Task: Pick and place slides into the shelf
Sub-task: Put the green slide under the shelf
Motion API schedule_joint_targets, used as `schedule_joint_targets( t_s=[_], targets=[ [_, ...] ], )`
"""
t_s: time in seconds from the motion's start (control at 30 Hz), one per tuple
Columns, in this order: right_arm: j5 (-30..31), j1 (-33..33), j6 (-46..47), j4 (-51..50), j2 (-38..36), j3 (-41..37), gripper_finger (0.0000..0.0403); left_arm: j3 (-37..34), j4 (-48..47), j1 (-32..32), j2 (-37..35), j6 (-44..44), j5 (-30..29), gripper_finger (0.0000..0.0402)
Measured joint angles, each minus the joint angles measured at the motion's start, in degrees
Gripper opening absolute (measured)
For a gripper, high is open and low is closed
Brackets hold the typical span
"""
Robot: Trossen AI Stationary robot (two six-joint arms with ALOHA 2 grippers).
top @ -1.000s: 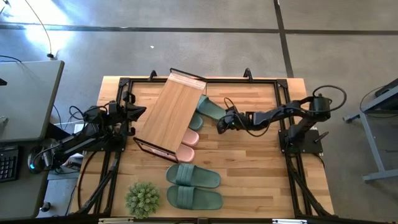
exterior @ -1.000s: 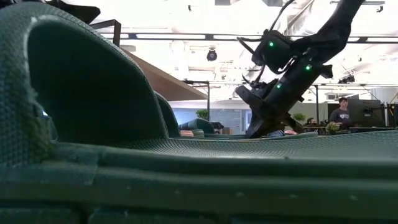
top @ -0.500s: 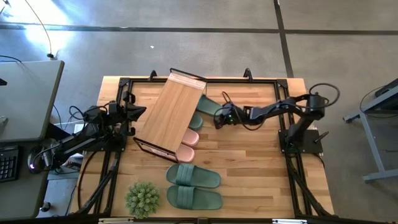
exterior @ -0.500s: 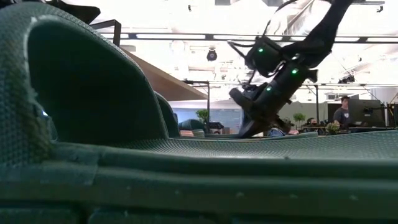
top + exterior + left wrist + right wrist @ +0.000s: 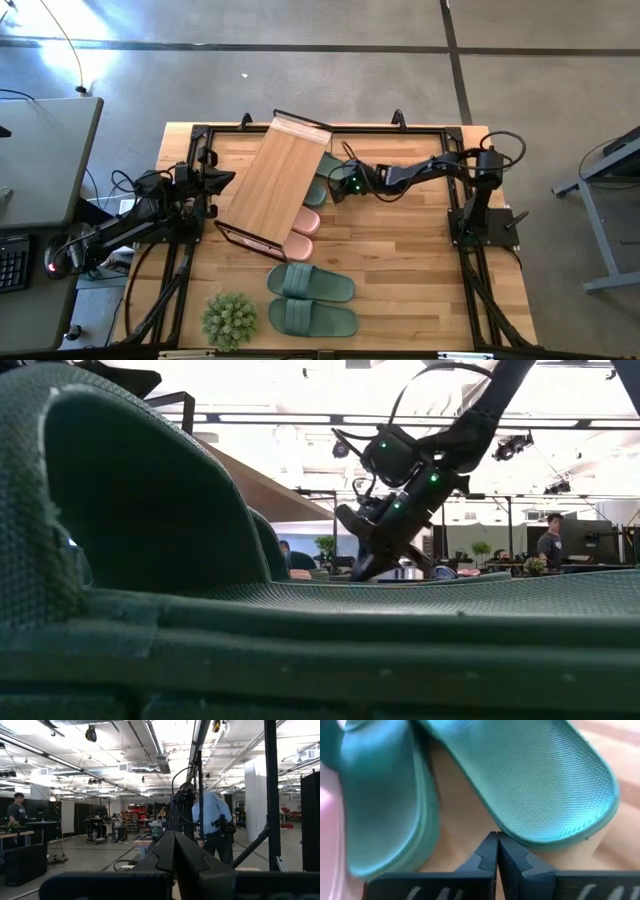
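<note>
The shelf [image 5: 280, 175] stands slantwise at the table's far left, its bamboo board on a black frame. Two green slides [image 5: 322, 170] lie partly under its right side; in the right wrist view they show as one slide [image 5: 540, 775] and another [image 5: 385, 815] beside it. Two pink-and-white slides [image 5: 305, 222] stick out from under the shelf. Another green pair [image 5: 311, 283] lies near the front; one of them fills the low view [image 5: 150, 560]. My right gripper [image 5: 340, 186] is shut and low at the green slides' heels. My left gripper [image 5: 228, 180] is shut and waits left of the shelf. My right gripper's shut fingertips [image 5: 492, 845] stand against the rim of one green slide's heel end [image 5: 525, 839], in the gap between the two slides. The fingers slant down from the table's right side and point toward the shelf. The slide lies flat on the table.
A spiky green plant ball [image 5: 229, 320] sits at the front left corner. The black frame rails [image 5: 452, 180] run along the table's sides. Bare wood [image 5: 400, 260] lies between the shelf and the right arm's base [image 5: 480, 222]. People show in the room beyond.
My right gripper has gone toward the table's left edge, staying low, up to the shelf. The green slide in front of it has slid along the table farther under the shelf's right side. The shelf and the other slides have stayed put.
</note>
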Motion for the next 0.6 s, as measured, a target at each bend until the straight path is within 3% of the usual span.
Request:
schedule_joint_targets(
  t_s=[0.33,0.5,0.6],
  targets=[
    [-1.9,-4.0,-2.2,-0.3,0.0,3.1,0.0000,0.0,0.0,0.0,0.0,0.0,0.0,0.0001],
    [-6.3,-3.9,-3.5,-1.7,-0.7,3.5,0.0000,0.0,0.0,0.0,0.0,0.0,0.0,0.0001],
    [-5.5,-3.2,-4.8,-5.0,-2.6,3.6,0.0000,0.0,0.0,0.0,0.0,0.0,0.0,0.0001]
  ],
)
